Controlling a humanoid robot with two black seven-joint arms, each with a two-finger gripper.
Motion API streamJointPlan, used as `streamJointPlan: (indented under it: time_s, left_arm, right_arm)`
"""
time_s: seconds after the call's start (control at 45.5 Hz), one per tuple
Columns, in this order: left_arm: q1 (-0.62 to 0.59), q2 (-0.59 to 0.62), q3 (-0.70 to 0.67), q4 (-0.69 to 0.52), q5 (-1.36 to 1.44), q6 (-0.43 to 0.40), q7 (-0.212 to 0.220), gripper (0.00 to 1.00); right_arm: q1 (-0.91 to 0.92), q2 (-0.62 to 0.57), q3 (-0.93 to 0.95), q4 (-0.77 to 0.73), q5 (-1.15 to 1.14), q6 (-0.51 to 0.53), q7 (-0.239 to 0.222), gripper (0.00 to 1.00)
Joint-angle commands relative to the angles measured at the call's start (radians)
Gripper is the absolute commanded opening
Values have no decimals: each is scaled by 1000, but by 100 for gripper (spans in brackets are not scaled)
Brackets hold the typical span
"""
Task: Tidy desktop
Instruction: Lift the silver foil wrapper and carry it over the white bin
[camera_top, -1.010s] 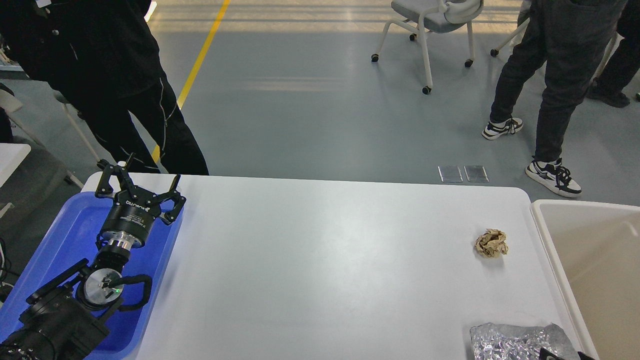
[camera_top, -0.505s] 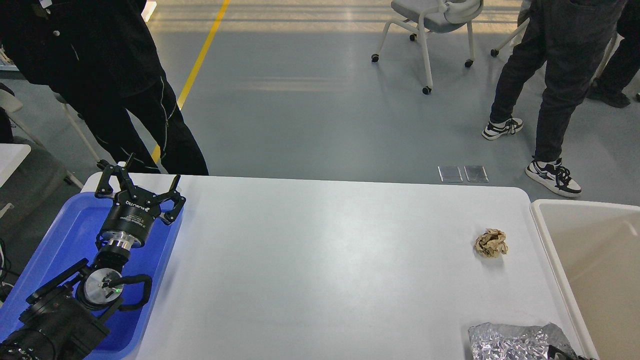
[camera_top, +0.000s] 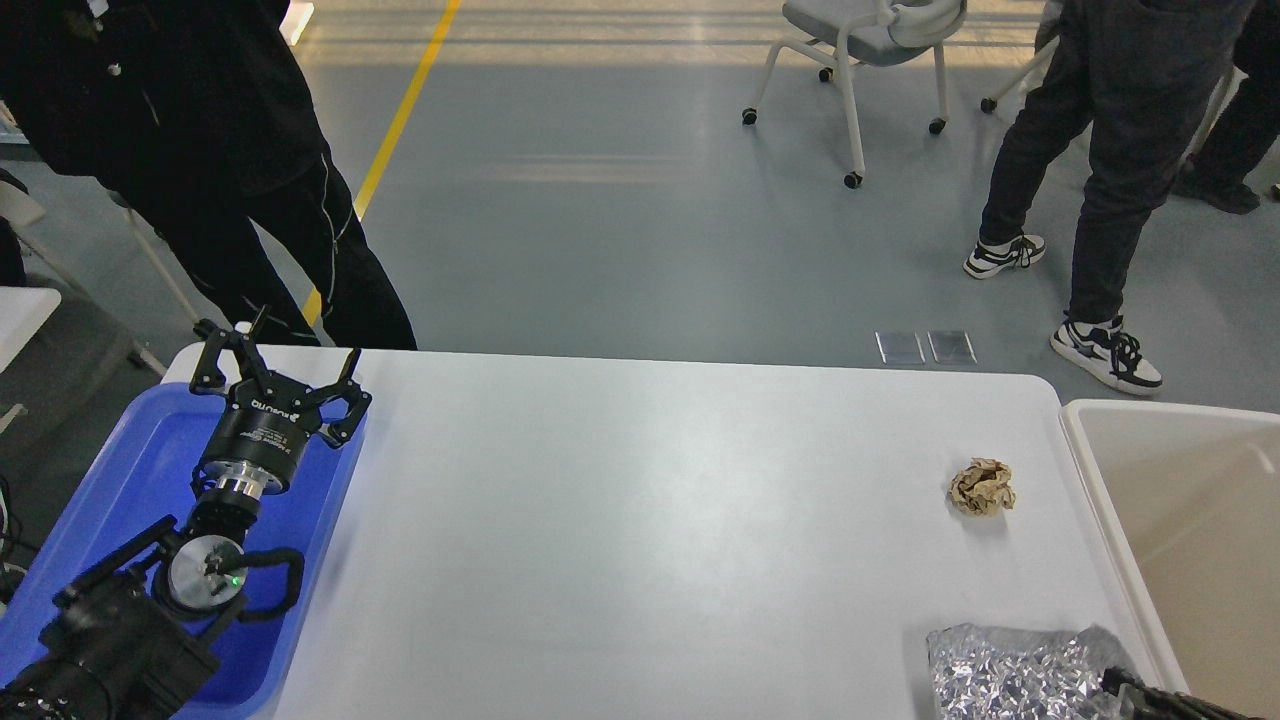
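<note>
The left gripper (camera_top: 280, 362) hangs above the blue tray (camera_top: 120, 480), fingers spread wide and empty. The right gripper (camera_top: 1140, 690) barely shows at the foil (camera_top: 1010, 670) on the desktop (camera_top: 650, 520); its opening can't be told.

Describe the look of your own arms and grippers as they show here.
My left arm is matte black with a round silver disc carrying a small green light, a looped black cable beside it, and a silver ring below the wrist. The left gripper is black, with linked fingers and white lettering on its cylindrical body. Only a black sliver of my right arm shows.
</note>
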Motion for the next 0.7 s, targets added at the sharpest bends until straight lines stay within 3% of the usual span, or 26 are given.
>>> streamJointPlan:
  time_s: [0.0,0.242,0.681]
  left_arm:
    - [0,0,0,1,0,0,0,100]
    - [0,0,0,1,0,0,0,100]
    - [0,0,0,1,0,0,0,100]
  right_arm:
    - [63,-177,0,207,5,9,-3,0]
    - [156,-388,2,397,22,84,-20,0]
    - [365,-533,18,410,107,313,-19,0]
